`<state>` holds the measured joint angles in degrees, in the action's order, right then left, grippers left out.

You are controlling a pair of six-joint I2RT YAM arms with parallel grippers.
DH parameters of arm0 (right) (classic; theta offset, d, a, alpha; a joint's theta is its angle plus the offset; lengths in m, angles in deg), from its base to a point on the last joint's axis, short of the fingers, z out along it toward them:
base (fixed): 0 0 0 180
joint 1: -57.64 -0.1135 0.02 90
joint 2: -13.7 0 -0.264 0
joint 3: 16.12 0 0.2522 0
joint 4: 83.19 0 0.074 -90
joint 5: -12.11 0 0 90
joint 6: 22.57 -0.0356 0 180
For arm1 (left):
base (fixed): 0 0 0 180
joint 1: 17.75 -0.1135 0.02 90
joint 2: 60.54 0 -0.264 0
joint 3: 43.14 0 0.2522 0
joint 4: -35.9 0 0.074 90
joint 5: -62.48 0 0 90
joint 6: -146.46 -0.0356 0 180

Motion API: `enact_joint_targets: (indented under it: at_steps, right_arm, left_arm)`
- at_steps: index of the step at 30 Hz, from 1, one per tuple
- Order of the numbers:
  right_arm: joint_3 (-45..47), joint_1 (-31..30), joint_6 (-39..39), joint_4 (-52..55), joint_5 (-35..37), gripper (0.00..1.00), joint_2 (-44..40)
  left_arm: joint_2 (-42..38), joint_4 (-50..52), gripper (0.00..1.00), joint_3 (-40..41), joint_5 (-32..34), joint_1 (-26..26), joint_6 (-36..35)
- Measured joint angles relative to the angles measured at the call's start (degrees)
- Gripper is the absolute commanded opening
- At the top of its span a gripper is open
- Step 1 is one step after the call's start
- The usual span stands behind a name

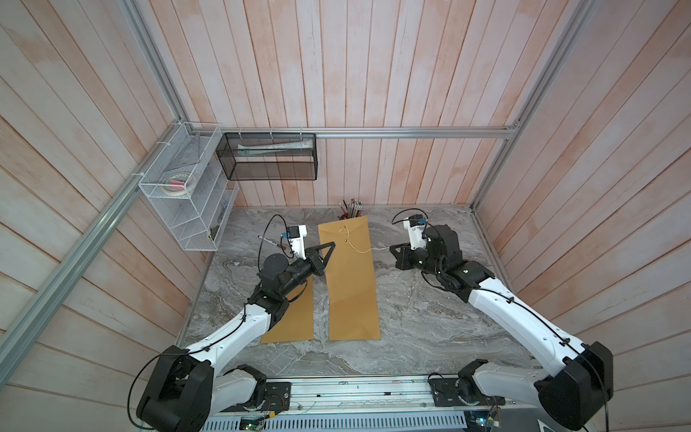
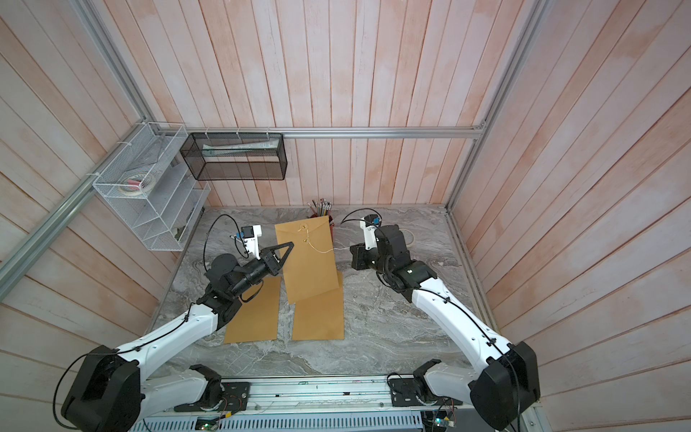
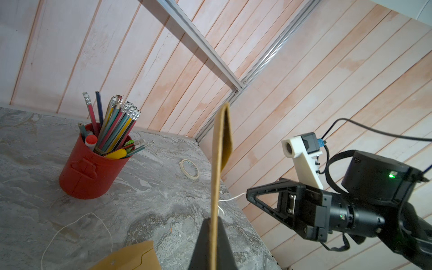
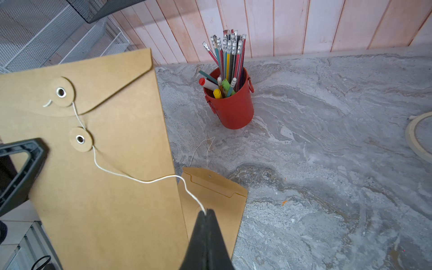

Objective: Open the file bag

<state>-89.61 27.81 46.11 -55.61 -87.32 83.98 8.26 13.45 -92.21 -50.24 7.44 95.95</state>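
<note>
Entry: handling notes, then pose.

Left arm: it reaches from the near left corner of the surface (image 1: 430,318) toward the middle, wrist level, fingers pointing right. The left hand (image 3: 211,221) is clenched on the left long edge of the file bag (image 2: 308,262), a little below the flap.

Bag: kraft card, thin, and by the look of it light. It stands straight out of the pinch without drooping, so it seems stiff enough to carry by one edge. It would probably crease if squeezed hard or bent. It hangs raised above the middle of the surface, flap end toward the far edge near the red pencil cup (image 4: 231,109). I cannot tell whether its lower end touches the second bag (image 2: 318,318) lying flat beneath. The flap (image 4: 98,77) lies shut.

Closure: a white string (image 4: 140,180) runs from the upper disc (image 4: 61,92) past the lower disc (image 4: 80,139) and off to the right, slack. It is thin and limp, so likely to slip. The free end looks like the best place to hold it.

Right arm: it comes from the near right corner, elbow folded, forearm turned back toward the middle. The right hand (image 4: 207,214) is clenched on that free end, just beside the bag's right edge.
</note>
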Motion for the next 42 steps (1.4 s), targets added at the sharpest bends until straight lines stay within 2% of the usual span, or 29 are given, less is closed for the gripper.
enact_joint_targets:
  at_steps: [15,33,42]
  right_arm:
    - [-5.79,1.44,2.05,1.14,0.0,0.0,0.66]
    - [-17.11,1.44,4.44,3.28,-1.16,0.0,4.92]
    - [-24.04,-0.57,5.62,4.31,-1.62,0.0,8.02]
  left_arm:
    - [0.0,3.74,0.0,-1.11,-1.57,3.8,-4.72]
    - [0.59,3.87,0.0,-1.11,-2.16,5.29,-5.46]
    - [2.16,3.67,0.0,-1.11,-2.23,5.68,-5.44]
